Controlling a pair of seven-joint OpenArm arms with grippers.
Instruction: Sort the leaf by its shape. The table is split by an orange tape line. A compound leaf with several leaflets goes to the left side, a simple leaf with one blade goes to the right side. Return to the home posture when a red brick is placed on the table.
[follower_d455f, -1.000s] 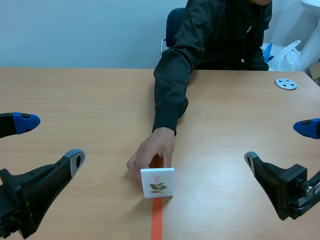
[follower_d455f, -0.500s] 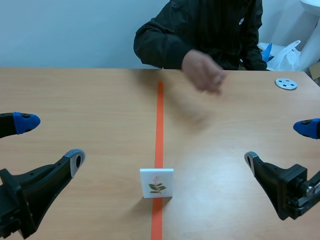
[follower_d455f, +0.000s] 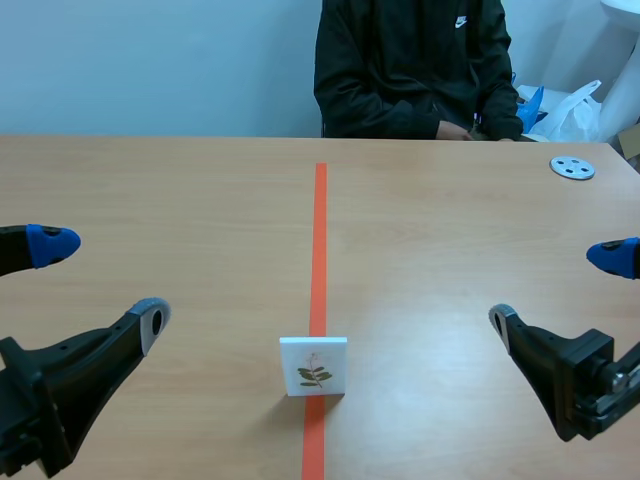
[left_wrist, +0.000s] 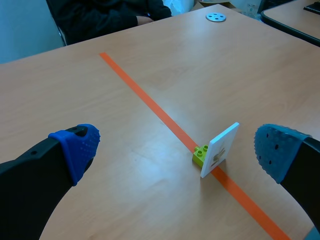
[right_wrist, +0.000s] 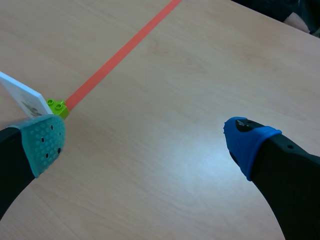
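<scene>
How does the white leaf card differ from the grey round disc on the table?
The white leaf card stands upright on the orange tape line, with a green brick at its base; the grey disc lies flat at the far right of the table. The card is square and bears a leaf picture; the disc is round with small holes. Both rest on the table, untouched.

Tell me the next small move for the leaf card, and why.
Probably bring the left end effector, which is open, toward the card. Its leaf seems to have several leaflets, so it belongs on the left side, yet it stands right on the orange tape line.
</scene>
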